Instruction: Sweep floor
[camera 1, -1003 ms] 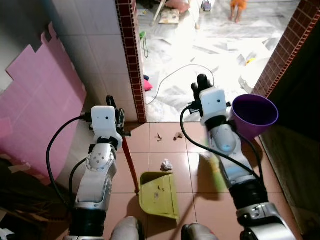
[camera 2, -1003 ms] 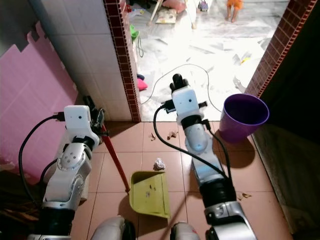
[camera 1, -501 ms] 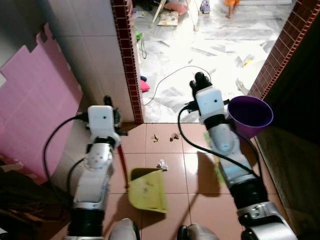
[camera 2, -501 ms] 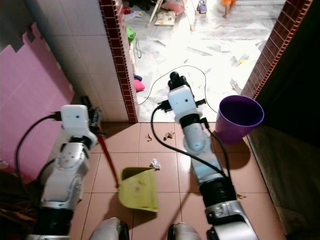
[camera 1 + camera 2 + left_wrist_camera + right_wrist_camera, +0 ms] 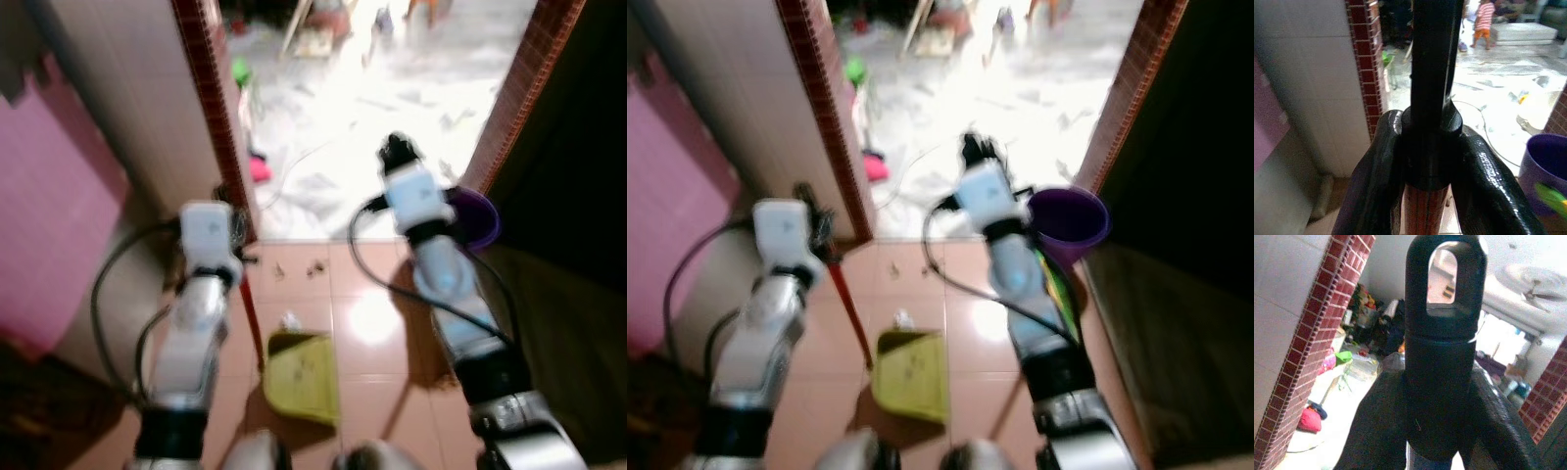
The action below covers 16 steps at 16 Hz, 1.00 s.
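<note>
- Down by my feet, a yellow-green dustpan [image 5: 302,376] lies on the terracotta tile floor [image 5: 372,323], with a few dark specks in its tray; both eye views are blurred.
- Just beyond the pan's far edge sits a small crumpled white scrap [image 5: 289,320], and farther on, near the doorway, a few brown bits of litter [image 5: 315,263] lie on the tiles.
- My left claw [image 5: 1426,161] is clamped around the dustpan's red handle [image 5: 848,305], right where the red shaft meets its black cap; one black finger [image 5: 1377,166] presses on each side. The handle slants from the claw down to the pan's left rear corner.
- My right claw [image 5: 1437,406] is closed on the black end of the broom handle [image 5: 1442,333], which has an oval hanging hole at its tip. The broom's green bristles [image 5: 1056,279] show under that arm, to the right of the pan.
- Beside my right arm a purple bucket [image 5: 1070,220] stands upright against the brick doorpost.
- To my left are a pink board [image 5: 54,206] and a white tiled wall edged with red brick [image 5: 211,108].
- Past the doorway, a bright marble floor carries a looping white cable [image 5: 323,157], a pink object [image 5: 261,168] and scattered clutter; a person [image 5: 1481,24] in a striped top stands far back.
</note>
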Tool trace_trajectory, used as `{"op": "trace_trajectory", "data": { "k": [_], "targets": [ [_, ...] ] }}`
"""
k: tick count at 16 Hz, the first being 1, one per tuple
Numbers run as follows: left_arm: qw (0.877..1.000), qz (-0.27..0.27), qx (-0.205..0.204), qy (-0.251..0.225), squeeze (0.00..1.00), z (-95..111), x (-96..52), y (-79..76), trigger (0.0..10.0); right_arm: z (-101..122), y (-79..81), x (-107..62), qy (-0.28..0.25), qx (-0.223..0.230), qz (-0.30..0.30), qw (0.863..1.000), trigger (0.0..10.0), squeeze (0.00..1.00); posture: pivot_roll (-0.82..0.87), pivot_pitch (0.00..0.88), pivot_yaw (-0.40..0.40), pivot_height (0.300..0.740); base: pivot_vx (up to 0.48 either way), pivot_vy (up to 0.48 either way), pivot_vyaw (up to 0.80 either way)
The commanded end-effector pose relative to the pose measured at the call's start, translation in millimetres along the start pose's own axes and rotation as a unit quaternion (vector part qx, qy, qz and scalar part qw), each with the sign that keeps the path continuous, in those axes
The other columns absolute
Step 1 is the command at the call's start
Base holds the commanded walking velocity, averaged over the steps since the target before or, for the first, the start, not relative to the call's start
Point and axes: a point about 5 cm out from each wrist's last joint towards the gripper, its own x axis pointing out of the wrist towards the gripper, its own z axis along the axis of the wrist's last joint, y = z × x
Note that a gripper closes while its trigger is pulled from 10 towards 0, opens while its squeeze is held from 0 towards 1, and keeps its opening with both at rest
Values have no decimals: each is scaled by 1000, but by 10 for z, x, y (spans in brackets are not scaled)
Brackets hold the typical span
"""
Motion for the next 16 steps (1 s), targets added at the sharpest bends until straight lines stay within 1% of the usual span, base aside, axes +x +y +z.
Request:
{"op": "trace_trajectory", "data": {
  "k": [1,3,5,7,9,10,11,13,14,16],
  "targets": [
    [1000,-3,4,-27,0,122,17,-19,10000,191,-78,77,-52,-13,-9,999,10000,0,-14,0,67,740,0,-322,0],
    [1000,-4,3,-26,0,121,20,-28,10000,153,-103,68,-40,-15,-7,999,10000,0,-15,0,66,740,0,-315,0],
    [1000,-4,5,-21,0,103,19,-31,10000,56,-117,13,-11,-5,-4,1000,10000,0,-16,0,65,740,0,-283,0],
    [1000,-10,0,-11,0,70,21,-40,10000,5,-124,-24,5,0,-2,1000,10000,0,-18,0,65,740,0,0,0],
    [1000,-20,11,9,0,-2,18,-71,10000,-58,-142,-62,28,11,-1,1000,10000,0,-22,0,65,740,0,0,0],
    [999,-24,22,21,0,-53,13,-89,10000,-103,-158,-86,44,15,0,999,10000,0,-24,0,66,740,0,0,0],
    [999,-21,28,35,0,-114,17,-91,10000,-185,-164,-121,73,31,-2,997,10000,0,-26,0,64,740,0,0,0],
    [998,-20,38,38,0,-166,36,-99,10000,-281,-184,-155,106,58,-15,993,10000,0,-27,0,63,740,0,0,0],
    [998,-11,48,40,0,-203,48,-86,10000,-318,-185,-170,119,73,-19,990,10000,0,-31,0,63,740,0,0,0],
    [999,-5,39,34,0,-209,93,-63,10000,-340,-183,-175,126,76,-17,989,10000,0,-38,0,64,740,0,0,0]
  ]
}}
